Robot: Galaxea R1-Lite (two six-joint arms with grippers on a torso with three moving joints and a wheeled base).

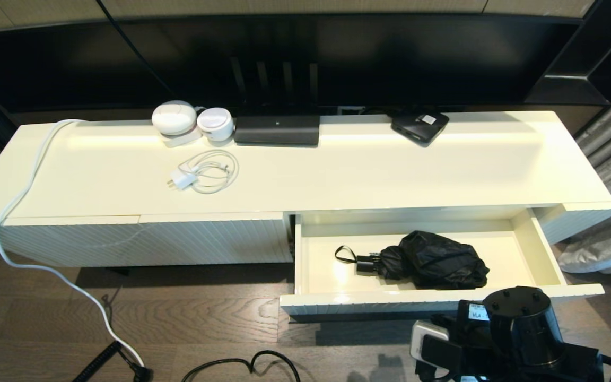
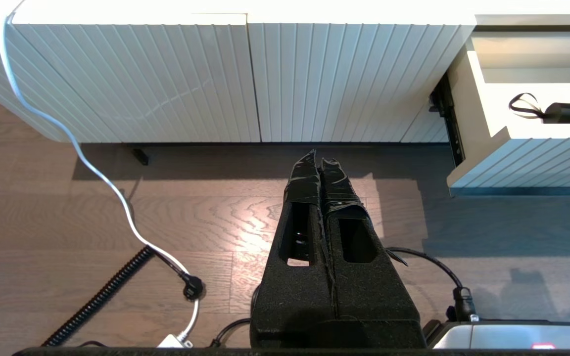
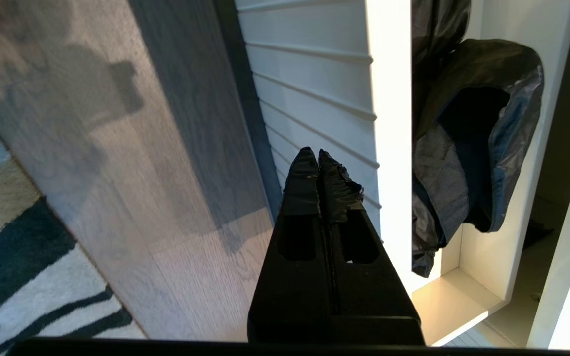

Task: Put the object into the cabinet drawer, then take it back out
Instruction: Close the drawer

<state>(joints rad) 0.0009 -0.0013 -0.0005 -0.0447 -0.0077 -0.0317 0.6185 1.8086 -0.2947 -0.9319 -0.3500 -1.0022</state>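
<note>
Right arm is sitting low, just in front of the drawer's right end. Right gripper is hanging before the ribbed front, fingers pressed together, holding nothing. Left gripper is hovering over the wood floor before the closed ribbed panel, fingers also pressed together and empty.

Drawer is standing pulled out on the cabinet's right half. Umbrella is lying inside, right of centre, bunched fabric to the right, handle and wrist loop pointing left.

Farther back, on the cabinet top: a coiled white charger, two white round devices, a long black device, a flat black box.
</note>
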